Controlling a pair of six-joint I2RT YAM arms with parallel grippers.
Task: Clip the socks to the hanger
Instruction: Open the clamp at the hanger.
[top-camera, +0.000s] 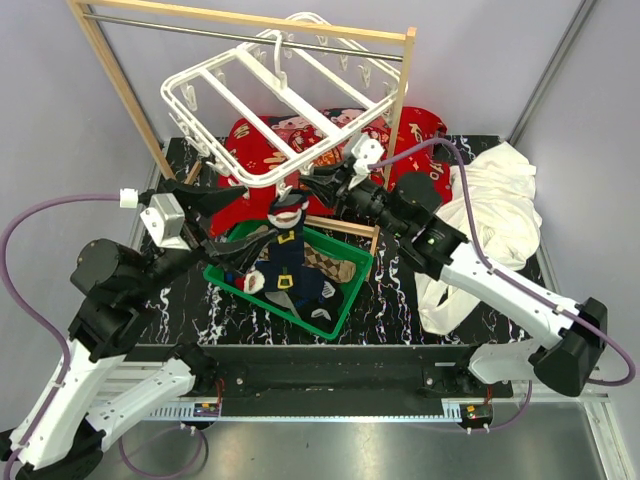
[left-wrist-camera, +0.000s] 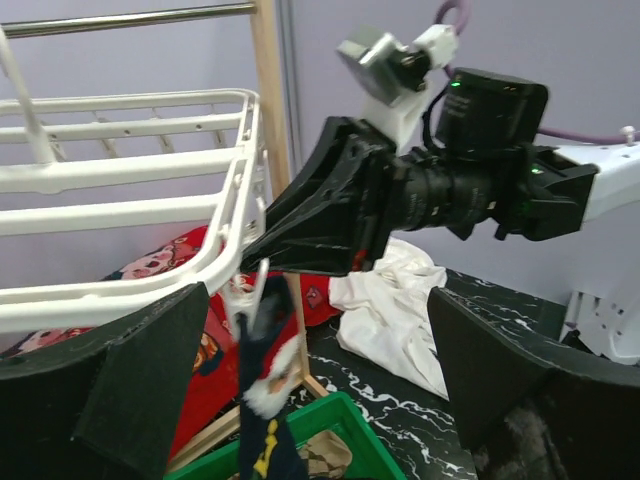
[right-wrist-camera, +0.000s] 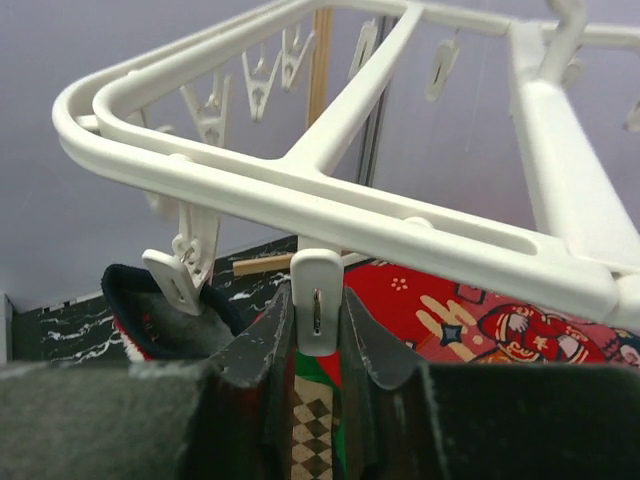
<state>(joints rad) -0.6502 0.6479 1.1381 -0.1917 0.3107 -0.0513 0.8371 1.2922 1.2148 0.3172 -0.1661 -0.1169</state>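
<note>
Hanger (right-wrist-camera: 400, 225) is hanging from the metal rod of the wooden rack (top-camera: 120, 90), tilting, with its near edge dipping toward the arms. It is sitting above the red cloth (top-camera: 420, 125) and the far side of the green basket (top-camera: 260, 300).

Right hand (right-wrist-camera: 317, 320) is reaching up under the near rim of the hanger. Its fingers are standing narrow, pinching one white clip (right-wrist-camera: 318, 275) that is dangling from that rim. The clip is sitting upright between the two pads and touching both.

Just beside it, a second clip (right-wrist-camera: 185, 265) is meeting the cuff of a navy sock (top-camera: 285, 235). The sock is hanging down from the hanger's edge, red and white showing near the top and yellow marks lower down, with its foot trailing into the basket.

Left hand (left-wrist-camera: 320, 320) is hovering near the hanging sock on the basket's left side. Its fingers are spreading wide, gripping nothing, and the sock and the right hand are showing between them in the wrist view.

More socks are lying in the basket, among them a brown argyle sock (top-camera: 330, 262) to the right of the navy one.

The basket is resting on the black marbled tabletop (top-camera: 400, 290). A white cloth (top-camera: 500, 210) is lying bunched at the right side, well apart from the hanger.
</note>
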